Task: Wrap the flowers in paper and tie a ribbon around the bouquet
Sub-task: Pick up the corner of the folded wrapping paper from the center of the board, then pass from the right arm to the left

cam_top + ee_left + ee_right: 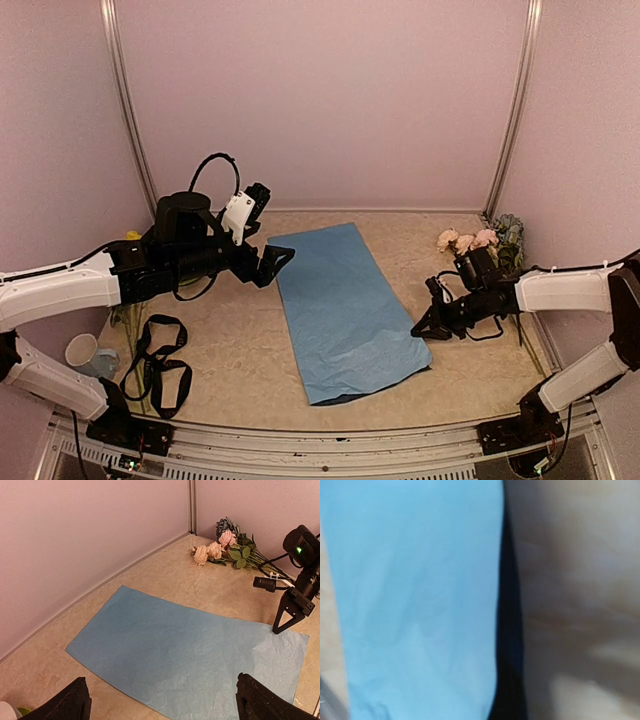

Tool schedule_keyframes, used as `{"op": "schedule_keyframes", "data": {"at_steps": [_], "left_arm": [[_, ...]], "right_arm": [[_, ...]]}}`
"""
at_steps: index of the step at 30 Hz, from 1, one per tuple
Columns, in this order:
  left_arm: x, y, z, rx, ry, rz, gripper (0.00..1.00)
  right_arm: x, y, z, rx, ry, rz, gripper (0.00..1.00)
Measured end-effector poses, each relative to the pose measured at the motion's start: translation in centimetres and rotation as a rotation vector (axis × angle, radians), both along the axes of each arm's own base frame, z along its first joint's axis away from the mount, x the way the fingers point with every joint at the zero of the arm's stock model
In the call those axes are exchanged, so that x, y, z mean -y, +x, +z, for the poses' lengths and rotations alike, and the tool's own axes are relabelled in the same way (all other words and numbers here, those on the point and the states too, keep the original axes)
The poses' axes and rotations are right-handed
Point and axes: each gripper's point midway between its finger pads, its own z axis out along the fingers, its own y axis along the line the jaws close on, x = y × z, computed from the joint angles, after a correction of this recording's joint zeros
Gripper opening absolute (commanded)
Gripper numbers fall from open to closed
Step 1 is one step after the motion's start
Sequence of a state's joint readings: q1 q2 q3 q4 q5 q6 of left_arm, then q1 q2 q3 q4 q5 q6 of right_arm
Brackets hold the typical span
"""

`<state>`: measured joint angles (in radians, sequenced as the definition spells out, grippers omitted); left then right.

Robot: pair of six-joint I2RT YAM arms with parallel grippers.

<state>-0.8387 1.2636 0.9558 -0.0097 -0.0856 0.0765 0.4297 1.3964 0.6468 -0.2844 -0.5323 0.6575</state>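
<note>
paper point(345, 310): 1 sheet, flat
flowers point(220, 550): 2 bunches
ribbon point(160, 365): 1
left gripper point(278, 266): wide, empty
right gripper point(428, 332): closed, at paper edge

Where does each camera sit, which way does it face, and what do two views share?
Top external: above and behind the bases, looking down on the table; left arm and right arm show.
Left wrist: on the left arm, facing across the paper toward the flowers in the far right corner; its own fingers at both bottom corners.
Right wrist: close above the paper's edge, blurred; no fingers recognisable.
Shared: top and left wrist both show the flowers and the right gripper.
</note>
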Motion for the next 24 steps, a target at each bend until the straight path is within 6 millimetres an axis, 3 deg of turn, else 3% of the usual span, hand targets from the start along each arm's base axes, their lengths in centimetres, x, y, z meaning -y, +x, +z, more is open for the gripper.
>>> {"op": "schedule_keyframes", "data": {"at_steps": [6,10,14,18,22,24], "left_arm": [[0.1,0.0,0.0,0.0,0.001,-0.004,0.92],[0.9,-0.7,-0.4,0.002,0.015,-0.038,0.93],[3.0,-3.2,-1.1,0.003,0.033,-0.166,0.99],[5.0,-8.0,-2.7,0.021,0.056,-0.363,0.99],[6.2,-12.5,-4.2,0.064,0.091,-0.501,0.99],[6.6,-13.0,-4.3,0.091,0.099,-0.501,0.99]], "right_arm": [[-2.0,-0.1,0.9,0.012,0.113,0.041,0.0],[-3.9,0.4,2.9,0.046,0.147,0.067,0.0],[-8.9,0.6,8.1,0.158,0.236,0.148,0.0],[-14.1,0.4,14.8,0.307,0.367,0.194,0.0],[-17.6,0.5,19.9,0.416,0.443,0.177,0.0],[-19.1,0.9,21.8,0.46,0.463,0.161,0.0]]}}
